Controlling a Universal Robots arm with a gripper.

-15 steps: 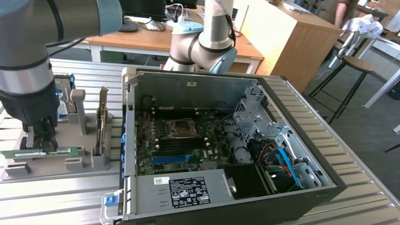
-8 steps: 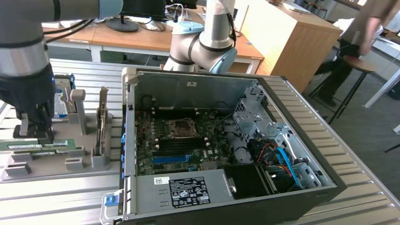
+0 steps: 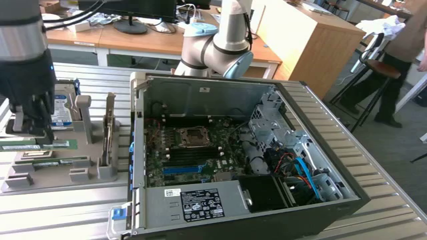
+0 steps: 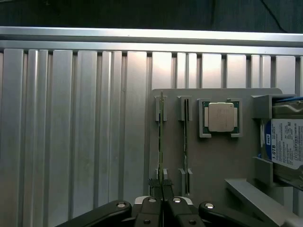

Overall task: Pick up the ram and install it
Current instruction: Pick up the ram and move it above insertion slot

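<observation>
Bench point(image 3: 67, 215): ribbed aluminium slats, pale grey, w/ a raised rail along its edge in the wrist view. Room behind, ext. view: wooden desks point(image 3: 133, 40) w/ a dark monitor point(image 3: 133, 10) on a round foot, loose cables, and a tall wooden cabinet point(image 3: 300, 40). At the ext. view's right a person point(image 3: 400, 55) stands by a stool point(image 3: 382, 67) on grey floor.

Open PC case point(image 3: 200, 92) sits mid-bench, side off, mainboard point(image 3: 193, 150) facing up. The arm point(image 3: 223, 45) rises behind it. A grey fixture plate point(image 4: 213, 161) lies on the bench to the ext. view's left of the case.

Writing: hard drive point(image 4: 286, 146) has a blue/white label reading "1.0TB"; the rest is too small to read. PSU sticker point(image 3: 202, 205) is black/white w/ a small barcode tag beside it, text not legible.

Ram point(image 4: 161, 137): lifted clear of the plate's outermost pair of slotted holders, farthest from the drive. A 2nd stick point(image 4: 185, 142) sits in the next pair just beside it, then a CPU point(image 4: 220, 117) in a square frame.

Pincer point(image 4: 162, 189): clamped on the ram near one end, thin board pinched between the fingers. In the ext. view the pincer point(image 3: 32, 131) is low over the plate.
</observation>
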